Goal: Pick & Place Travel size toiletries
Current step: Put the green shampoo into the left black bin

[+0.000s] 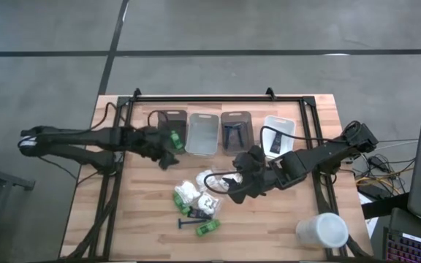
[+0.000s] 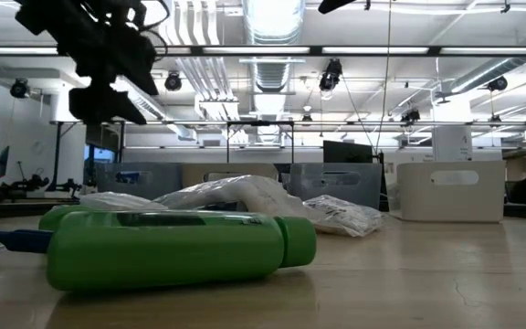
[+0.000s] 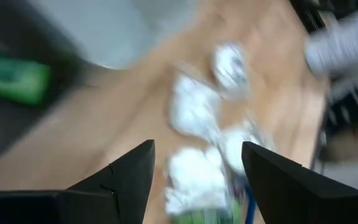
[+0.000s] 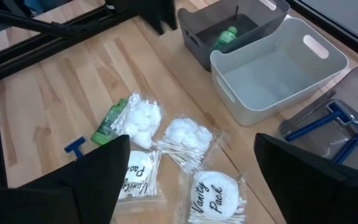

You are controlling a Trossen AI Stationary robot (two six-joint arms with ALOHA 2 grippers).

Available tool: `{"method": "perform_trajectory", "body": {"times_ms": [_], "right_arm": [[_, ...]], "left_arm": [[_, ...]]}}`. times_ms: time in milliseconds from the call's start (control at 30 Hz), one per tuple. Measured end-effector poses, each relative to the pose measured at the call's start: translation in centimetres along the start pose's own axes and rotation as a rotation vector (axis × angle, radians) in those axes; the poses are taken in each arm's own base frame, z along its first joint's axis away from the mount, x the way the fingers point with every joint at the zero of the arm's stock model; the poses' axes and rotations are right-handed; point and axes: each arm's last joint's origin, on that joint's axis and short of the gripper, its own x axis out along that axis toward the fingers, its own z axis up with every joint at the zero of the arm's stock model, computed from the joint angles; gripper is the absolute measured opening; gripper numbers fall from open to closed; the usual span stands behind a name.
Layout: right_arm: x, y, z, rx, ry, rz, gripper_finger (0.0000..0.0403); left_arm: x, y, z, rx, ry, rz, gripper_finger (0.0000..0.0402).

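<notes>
A wooden table (image 1: pixel 145 219) holds 4 bins in a row along its far side: a dark grey bin (image 1: pixel 168 124), a pale grey bin (image 1: pixel 202 133), a smoky clear bin (image 1: pixel 234 130) and a white bin (image 1: pixel 278 131). A large white cup (image 1: pixel 321 230) lies near the front right corner.

The toiletries sit in a loose pile on the table's middle front. The white packets (image 4: pixel 182 140) are clear-wrapped, showing cotton balls and swabs; 2 round labels read "Vanity Pack". 1 green bottle (image 1: pixel 207 228) lies on its side at the front of the pile, another (image 4: pixel 109 122) is half tucked under a packet. A blue razor (image 1: pixel 190 222) lies on the table beside the pile, and its head end (image 4: pixel 76 147) peeks out past the right arm's finger. 1 green bottle (image 4: pixel 225 37) already lies in the dark grey bin, and 2 blue razors (image 4: pixel 319 122) lie in the smoky clear bin.

The left gripper (image 1: pixel 168 155) hangs above the table in front of the dark grey bin, fingers spread and empty. The right gripper (image 1: pixel 229 186) hovers at the pile's right edge, fingers wide apart, holding nothing.

The left wrist view is smeared, so the packets there are only white blobs. In the low view the nearest bottle (image 2: pixel 167 247) hides most of the pile.
</notes>
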Motion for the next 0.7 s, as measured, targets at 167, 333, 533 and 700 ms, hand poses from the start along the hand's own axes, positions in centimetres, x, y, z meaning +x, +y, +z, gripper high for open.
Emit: {"method": "perform_trajectory", "body": {"times_ms": [167,333,533,700], "right_arm": [[0.0,0.0,0.0,0.003,-0.004,0.004,0.0354],[0.0,0.1,0.1,0.009,-0.011,0.011,0.0348],[0.0,0.1,0.1,0.009,-0.011,0.011,0.0327],[0.0,0.1,0.1,0.009,-0.011,0.011,0.0310]], "left_arm": [[0.3,-2.0,-2.3,0.188,0.097,-0.078,0.0245],[1.1,-3.0,-4.4,0.243,0.200,-0.101,0.0245],[2.6,-3.0,-7.2,0.504,0.307,-0.093,0.0245],[4.2,-3.2,-8.9,0.749,0.359,-0.051,0.0241]]}}
